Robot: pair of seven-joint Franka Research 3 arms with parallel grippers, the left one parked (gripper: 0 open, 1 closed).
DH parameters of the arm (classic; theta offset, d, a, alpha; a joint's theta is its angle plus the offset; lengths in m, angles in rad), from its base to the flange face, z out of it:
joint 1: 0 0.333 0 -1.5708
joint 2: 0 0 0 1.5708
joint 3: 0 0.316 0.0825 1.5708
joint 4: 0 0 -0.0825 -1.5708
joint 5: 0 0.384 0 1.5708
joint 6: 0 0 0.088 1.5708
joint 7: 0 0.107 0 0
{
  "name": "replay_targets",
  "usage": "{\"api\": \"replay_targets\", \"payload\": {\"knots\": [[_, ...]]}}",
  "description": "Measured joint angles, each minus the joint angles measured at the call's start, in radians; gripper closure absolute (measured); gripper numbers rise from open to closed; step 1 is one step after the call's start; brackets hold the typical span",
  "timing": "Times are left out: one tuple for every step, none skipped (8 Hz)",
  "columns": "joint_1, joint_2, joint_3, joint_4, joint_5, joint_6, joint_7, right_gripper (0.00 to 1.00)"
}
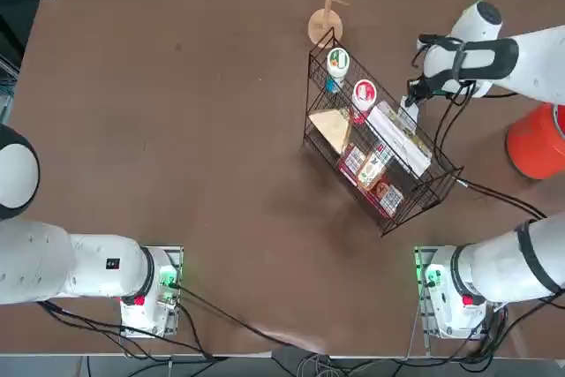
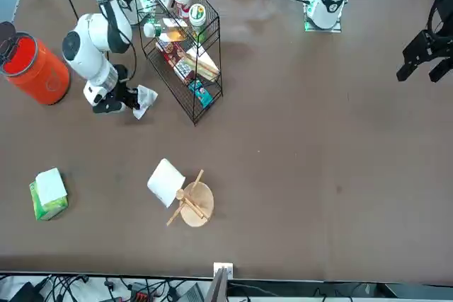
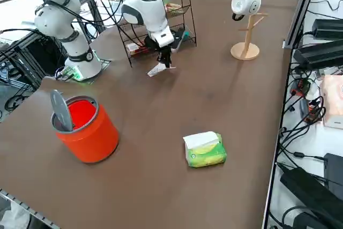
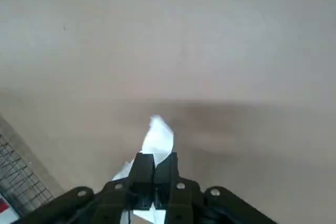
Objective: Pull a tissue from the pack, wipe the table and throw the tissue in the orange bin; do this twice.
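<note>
My right gripper is pinched tight on a white tissue, low over the brown table, just beside the black wire basket; the orange bin stands on my gripper's far side from the basket; the yellow-green tissue pack lies well apart from the basket, beyond the bin.

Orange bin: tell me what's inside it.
The orange bin shows only a bare red-orange interior and a grey lid flap standing at its rim. No tissue shows; its bottom is hidden. The right gripper holds the tissue elsewhere.
</note>
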Motion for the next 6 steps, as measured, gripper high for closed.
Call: {"api": "replay_targets", "payload": {"knots": [[-0.019,-0.008,-0.002,0.031,-0.015,-0.055,-0.010,0.98],[-0.041,-0.022,-0.003,0.061,-0.043,-0.113,-0.012,0.98],[-0.062,-0.040,-0.005,0.091,-0.065,-0.175,-0.012,0.98],[-0.083,-0.064,-0.006,0.116,-0.081,-0.231,-0.013,0.98],[-0.103,-0.092,-0.006,0.141,-0.099,-0.293,-0.013,0.98],[-0.123,-0.119,-0.007,0.176,-0.124,-0.376,-0.013,0.98]]}}
